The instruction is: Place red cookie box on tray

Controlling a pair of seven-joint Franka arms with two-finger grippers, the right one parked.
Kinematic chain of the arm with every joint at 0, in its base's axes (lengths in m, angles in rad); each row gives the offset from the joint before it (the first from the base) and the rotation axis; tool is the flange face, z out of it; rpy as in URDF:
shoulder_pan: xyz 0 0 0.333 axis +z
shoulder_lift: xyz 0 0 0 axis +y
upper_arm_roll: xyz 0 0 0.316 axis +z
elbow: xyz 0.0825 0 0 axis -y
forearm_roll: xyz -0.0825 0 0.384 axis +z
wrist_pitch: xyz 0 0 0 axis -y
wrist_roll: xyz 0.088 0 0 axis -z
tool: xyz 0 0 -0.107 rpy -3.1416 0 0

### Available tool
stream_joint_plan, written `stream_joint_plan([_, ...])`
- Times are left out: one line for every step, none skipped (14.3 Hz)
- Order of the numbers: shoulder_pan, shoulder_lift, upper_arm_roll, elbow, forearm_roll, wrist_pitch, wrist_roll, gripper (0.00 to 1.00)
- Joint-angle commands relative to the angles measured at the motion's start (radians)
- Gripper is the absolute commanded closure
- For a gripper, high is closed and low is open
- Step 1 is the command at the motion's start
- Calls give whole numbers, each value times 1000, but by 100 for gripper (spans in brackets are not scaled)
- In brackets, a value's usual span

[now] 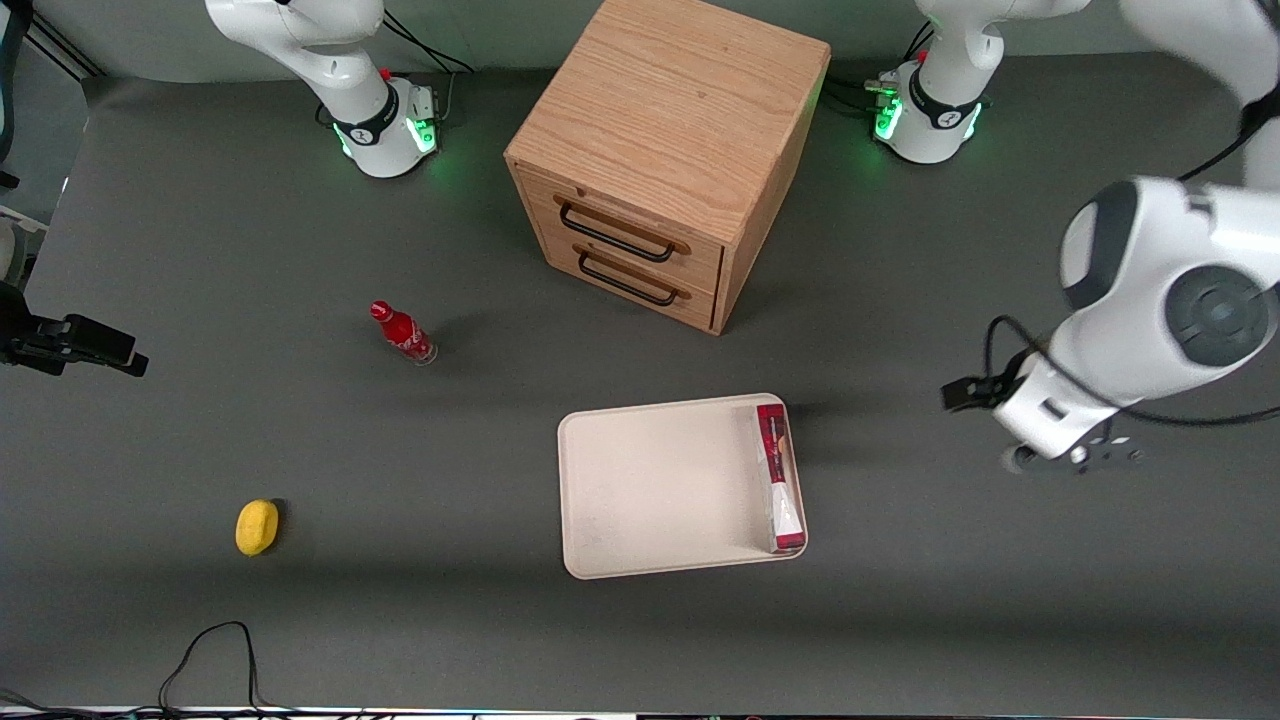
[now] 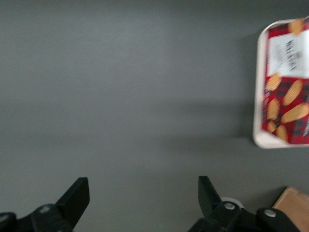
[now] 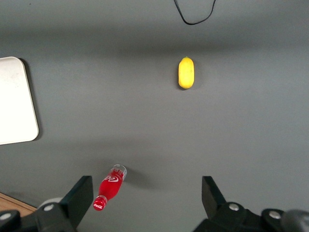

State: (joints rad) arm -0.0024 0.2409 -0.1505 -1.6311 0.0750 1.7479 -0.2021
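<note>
Now one red cookie box (image 1: 779,476) lies on one tray (image 1: 650,490); hand (image 2: 140,198) spread, empty.

The cookie box (image 1: 779,478) was red with a dark plaid-ish pattern, golden cookie pictures and a white label, sitting on a cream-white tray (image 1: 650,490). The gripper (image 2: 140,200), hanging over dark grey table (image 1: 300,600) near the tray, had black fingers. Bottle (image 1: 401,333) was red with white lettering, the lemon-looking thing (image 1: 257,527) plain yellow, the drawer cabinet (image 1: 660,150) light oak grain with black handles.
</note>
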Motion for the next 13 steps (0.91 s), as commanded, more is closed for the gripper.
stream_joint_plan([-1, -223, 80, -224, -1, 13, 120, 0])
stream_joint_plan([-5, -280, 109, -272, -17, 12, 131, 0])
stream_joint_plan([-5, -319, 118, -289, -23, -5, 132, 0])
stream_joint_plan([-1, -340, 123, -283, -24, -39, 124, 0])
stream_joint_plan([1, -345, 124, -260, -27, -82, 119, 0])
stream_joint_plan([2, -344, 123, -227, -27, -120, 103, 0])
stream_joint_plan([16, -335, 120, -189, -29, -161, 72, 0])
stream_joint_plan([22, -328, 115, -153, -31, -201, 63, 0])
stream_joint_plan([9, -325, 115, -132, -31, -223, 60, 0])
stream_joint_plan([-4, -318, 120, -116, -29, -229, 61, 0])
stream_joint_plan([-11, -305, 123, -99, -31, -235, 66, 0])
stream_joint_plan([-16, -301, 123, -95, -31, -235, 63, 0])
stream_joint_plan([-27, -299, 124, -87, -31, -235, 61, 0])
